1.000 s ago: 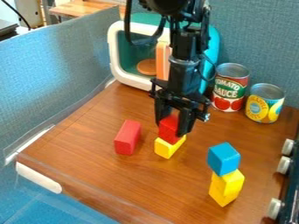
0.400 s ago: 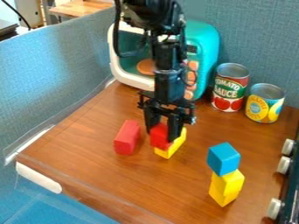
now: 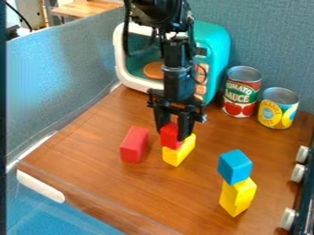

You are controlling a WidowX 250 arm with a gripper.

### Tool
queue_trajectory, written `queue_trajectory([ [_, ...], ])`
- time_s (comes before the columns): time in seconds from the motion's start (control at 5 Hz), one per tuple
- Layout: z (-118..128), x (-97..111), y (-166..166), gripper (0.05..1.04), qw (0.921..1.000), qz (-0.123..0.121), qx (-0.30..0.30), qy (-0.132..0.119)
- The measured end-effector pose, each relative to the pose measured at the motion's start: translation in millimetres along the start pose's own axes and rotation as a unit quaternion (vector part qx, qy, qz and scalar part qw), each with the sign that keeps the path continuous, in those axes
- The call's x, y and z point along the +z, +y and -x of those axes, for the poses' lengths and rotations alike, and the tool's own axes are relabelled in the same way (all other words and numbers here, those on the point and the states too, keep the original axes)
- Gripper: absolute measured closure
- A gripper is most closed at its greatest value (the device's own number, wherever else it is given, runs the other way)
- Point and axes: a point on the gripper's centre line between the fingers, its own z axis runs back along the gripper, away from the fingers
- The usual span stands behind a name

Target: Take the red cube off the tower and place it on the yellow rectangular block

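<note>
My gripper hangs near the middle of the table, its two fingers on either side of the red cube and shut on it. Directly beneath the cube is the yellow rectangular block, lying on the wood; whether the two touch I cannot tell. At the right front stands a tower with a blue cube on top of a yellow piece.
A red rectangular block lies just left of the yellow one. Behind are a toy microwave, a tomato sauce can and a yellow can. Stove knobs line the right edge.
Since a second ago the gripper and red cube have shifted left; against the latest earlier frame they are slightly higher and further right. The blocks on the table have kept their places.
</note>
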Motion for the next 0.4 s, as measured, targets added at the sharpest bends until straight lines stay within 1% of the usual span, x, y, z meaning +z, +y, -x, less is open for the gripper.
queue_trajectory([
  [0.2,-4.0,-7.3,-4.3,0.498,0.9999,-0.001,-0.01,0.008],
  [0.4,-11.0,-8.4,-5.9,0.498,0.9999,-0.007,-0.013,0.007],
])
